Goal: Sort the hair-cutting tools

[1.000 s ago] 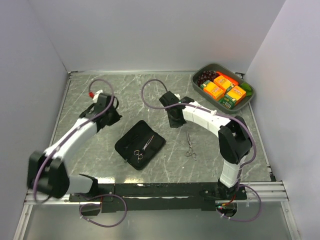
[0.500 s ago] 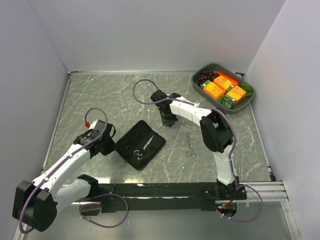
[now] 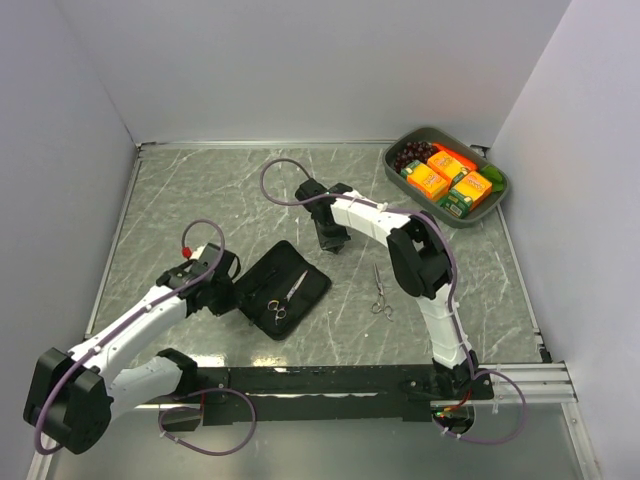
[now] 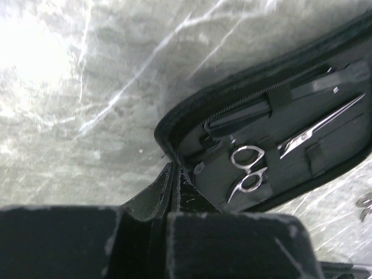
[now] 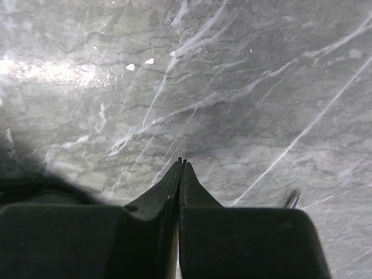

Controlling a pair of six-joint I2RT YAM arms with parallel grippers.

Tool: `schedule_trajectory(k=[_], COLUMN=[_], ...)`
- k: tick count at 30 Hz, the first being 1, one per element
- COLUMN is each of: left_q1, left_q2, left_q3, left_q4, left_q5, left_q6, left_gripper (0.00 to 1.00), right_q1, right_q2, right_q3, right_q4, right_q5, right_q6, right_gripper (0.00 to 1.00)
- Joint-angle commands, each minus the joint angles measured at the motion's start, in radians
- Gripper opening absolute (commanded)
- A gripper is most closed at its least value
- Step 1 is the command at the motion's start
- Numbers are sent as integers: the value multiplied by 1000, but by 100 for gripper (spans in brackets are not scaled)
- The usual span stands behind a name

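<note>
A black zip case (image 3: 281,289) lies open near the table's middle. One pair of silver scissors (image 3: 285,297) sits strapped inside it, also shown in the left wrist view (image 4: 256,168). A slim dark piece (image 4: 241,114) lies under a strap above them; I cannot tell whether it is a hair clip. The second pair of scissors (image 3: 380,291) lies on the table right of the case. My left gripper (image 3: 233,296) is shut, its tips (image 4: 174,166) at the case's left edge. My right gripper (image 3: 329,241) is shut and empty above bare table (image 5: 181,161), behind the case.
A grey tray (image 3: 497,199) with orange boxes and other packets stands at the back right corner. White walls close in the table on the left, back and right. The tip of the loose scissors (image 5: 292,199) shows at the right wrist view's lower right.
My left arm has swung from further back down to the case's left edge. My right gripper has shifted a little left and back, its arm folding.
</note>
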Motion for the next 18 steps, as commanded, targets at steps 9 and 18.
schedule_trajectory(k=[9,18], left_q1=[-51,-55], left_q2=[39,221], left_q3=[54,95], left_q4=[-171,-73], left_q5=[-54,-131], left_q6=[-67,-78], left_gripper=[1,1], right_q1=[16,23], right_q2=[3,-41], right_q3=[6,-62], right_q4=[-24,7], right_q5=[7,-27], right_q6=[20,23], right_gripper=[0,0])
